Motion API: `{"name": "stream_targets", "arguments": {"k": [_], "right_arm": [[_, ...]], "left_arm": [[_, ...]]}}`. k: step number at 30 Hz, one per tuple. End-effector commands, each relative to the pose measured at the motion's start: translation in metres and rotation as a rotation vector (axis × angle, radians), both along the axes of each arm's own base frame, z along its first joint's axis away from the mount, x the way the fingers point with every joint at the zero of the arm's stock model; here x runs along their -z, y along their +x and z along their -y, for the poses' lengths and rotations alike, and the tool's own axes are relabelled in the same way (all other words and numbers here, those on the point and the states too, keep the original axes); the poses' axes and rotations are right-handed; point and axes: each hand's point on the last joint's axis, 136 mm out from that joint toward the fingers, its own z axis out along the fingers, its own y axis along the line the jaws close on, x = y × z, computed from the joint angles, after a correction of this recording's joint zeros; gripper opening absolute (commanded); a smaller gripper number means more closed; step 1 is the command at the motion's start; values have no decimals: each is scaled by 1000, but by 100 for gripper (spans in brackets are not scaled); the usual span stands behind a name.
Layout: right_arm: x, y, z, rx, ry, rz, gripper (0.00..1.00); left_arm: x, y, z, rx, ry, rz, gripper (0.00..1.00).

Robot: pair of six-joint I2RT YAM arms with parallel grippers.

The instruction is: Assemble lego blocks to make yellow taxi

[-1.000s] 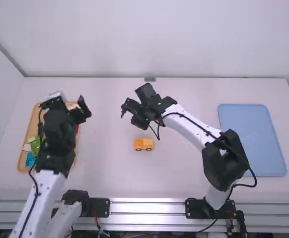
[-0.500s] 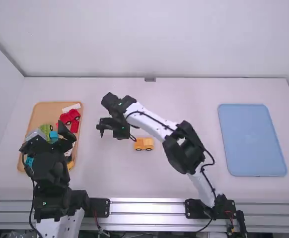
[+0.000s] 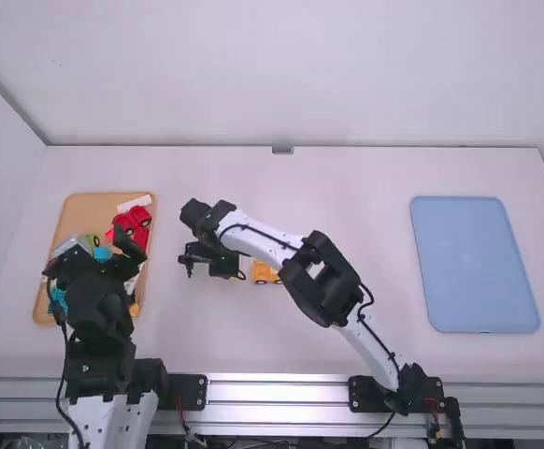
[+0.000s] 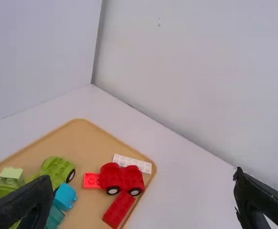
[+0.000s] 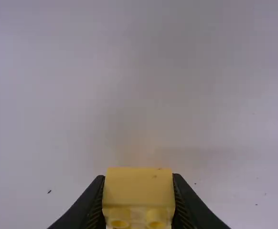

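In the high view my left gripper [image 3: 89,260] stands open over the tan tray [image 3: 85,208]; in the left wrist view a wide gap separates the fingers of my left gripper [image 4: 144,198]. My right gripper [image 3: 223,267] is left of the yellow-orange wheeled block [image 3: 265,273], which the right arm partly covers. Between the fingers of my right gripper [image 5: 139,200], a yellow block [image 5: 138,187] with studs is held above the white table.
Red car pieces [image 4: 122,178], a green car piece [image 4: 58,169], a white brick [image 4: 132,162] and blue blocks [image 4: 65,196] lie in the tray. A blue mat [image 3: 475,267] lies on the table's right side.
My right arm has swung left and somewhat nearer the bases, now partly covering the wheeled block. The left arm has pulled back toward its base, uncovering much of the tray.
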Motion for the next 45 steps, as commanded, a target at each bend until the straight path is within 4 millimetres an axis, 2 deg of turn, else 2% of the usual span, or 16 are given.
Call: {"name": "stream_targets", "arguments": {"k": [1, 4, 6, 7, 9, 13, 16, 19, 22, 24, 30, 33, 35, 38, 42, 45], "right_arm": [[-4, 6, -7, 32, 22, 10, 17], [-4, 7, -7, 40, 22, 10, 31], [-4, 7, -7, 40, 22, 10, 58], [-4, 7, -7, 40, 23, 10, 80], [-6, 8, -8, 40, 27, 14, 99], [-27, 21, -6, 62, 33, 31, 99], [-66, 36, -3, 106, 69, 47, 99], [-112, 57, 3, 195, 166, 63, 98], [-146, 86, 25, 307, 239, 115, 98], [-163, 96, 43, 355, 280, 141, 98], [-184, 111, 84, 500, 436, 269, 98], [-197, 97, 116, 547, 561, 391, 99], [-205, 82, 135, 545, 646, 441, 99], [-213, 68, 154, 559, 771, 473, 99], [-223, 49, 185, 595, 960, 507, 99], [-224, 42, 208, 610, 1064, 546, 98]], "left_arm": [[7, 6, 1, 11, -6, -20, 99], [9, 12, 6, 45, -7, -29, 99], [11, 16, 6, 48, -9, -36, 99], [11, 17, 6, 48, -9, -36, 99], [12, 18, 5, 48, -10, -39, 99], [13, 24, 9, 84, 5, -51, 99], [10, 37, 28, 226, 32, -48, 99], [12, 45, 30, 276, 14, -51, 99], [17, 55, 34, 343, -7, -81, 99], [18, 67, 55, 526, 49, -128, 99], [32, 90, 73, 722, 57, -286, 99], [46, 98, 101, 965, 174, -398, 99], [49, 91, 133, 1211, 291, -396, 99], [60, 82, 159, 1392, 394, -445, 99], [101, 93, 175, 1416, 538, -695, 100], [160, 83, 195, 1532, 713, -988, 99]]}}
